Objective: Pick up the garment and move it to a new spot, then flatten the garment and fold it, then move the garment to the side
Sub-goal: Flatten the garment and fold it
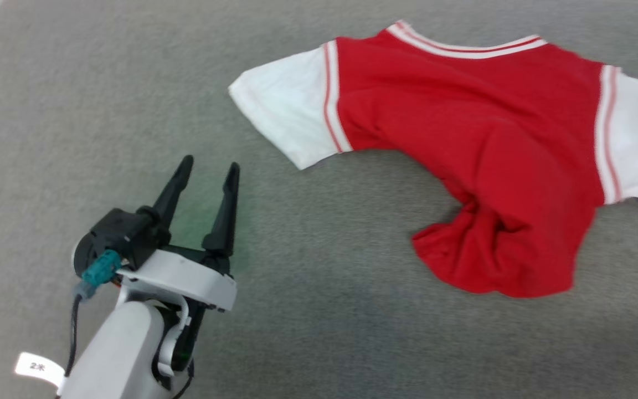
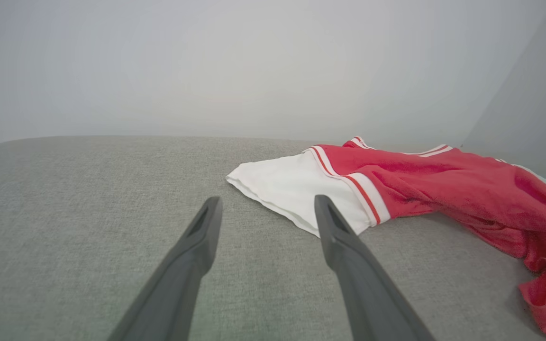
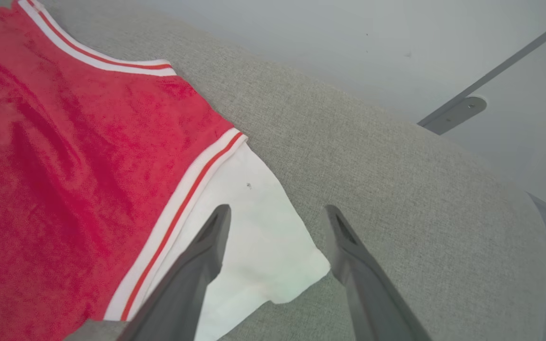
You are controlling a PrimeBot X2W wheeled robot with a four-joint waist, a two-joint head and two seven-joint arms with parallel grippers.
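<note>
Left gripper [image 2: 267, 201] over grey counter [image 2: 88, 189], garment [image 2: 443, 184] ahead.
Fingers [image 2: 192, 246] spread wide, nothing between them. One fingertip overlaps the garment's white sleeve edge; contact can't be judged. Red body is rumpled beyond the sleeve, with a pale wall [image 2: 254, 61] behind the garment.

It looked like a robotics lab or test room rather than a home. The counter [image 1: 319, 332] was covered all over in plain grey woven cloth, rounded at its far edge, with a red and white garment [image 1: 479, 166] laid out on it like a trial piece. Behind it stood bare, pale grey walls [image 2: 254, 71], and a grey metal strut and bracket [image 3: 458, 111] were fixed there at the far right. A pale machine forearm [image 1: 114, 354] reached in from the near left, with loose cabling, a teal connector [image 1: 100, 269] and a small white paper tag [image 1: 39, 367].
</note>
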